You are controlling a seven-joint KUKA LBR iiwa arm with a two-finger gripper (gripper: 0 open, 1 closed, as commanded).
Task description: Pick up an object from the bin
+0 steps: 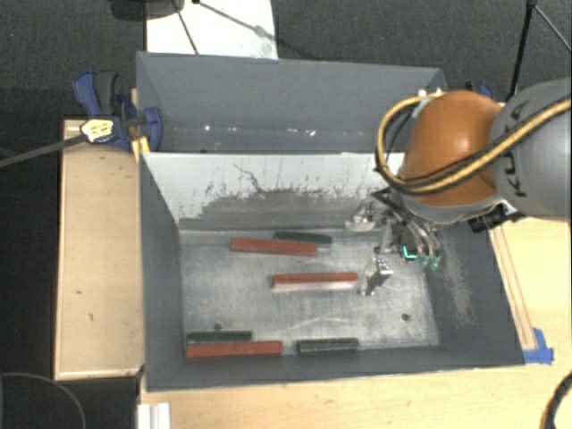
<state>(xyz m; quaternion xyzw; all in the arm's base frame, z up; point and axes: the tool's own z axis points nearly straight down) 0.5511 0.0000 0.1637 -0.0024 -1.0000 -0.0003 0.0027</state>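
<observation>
The gripper [379, 277] hangs low over the floor of the bin [161, 266], right of centre. Its tip is at the right end of the middle red bar [313, 281], which lies flat and lengthwise. How wide its jaws stand cannot be made out. Toward the back wall a rear red bar [273, 248] lies against a rear green bar [302, 237]. Along the front edge a front red bar [234, 349] lies beside a left green bar [219, 336], and another dark green bar [327, 346] lies just to their right. The wrist's orange cover [447, 146] sits above the back right corner.
</observation>
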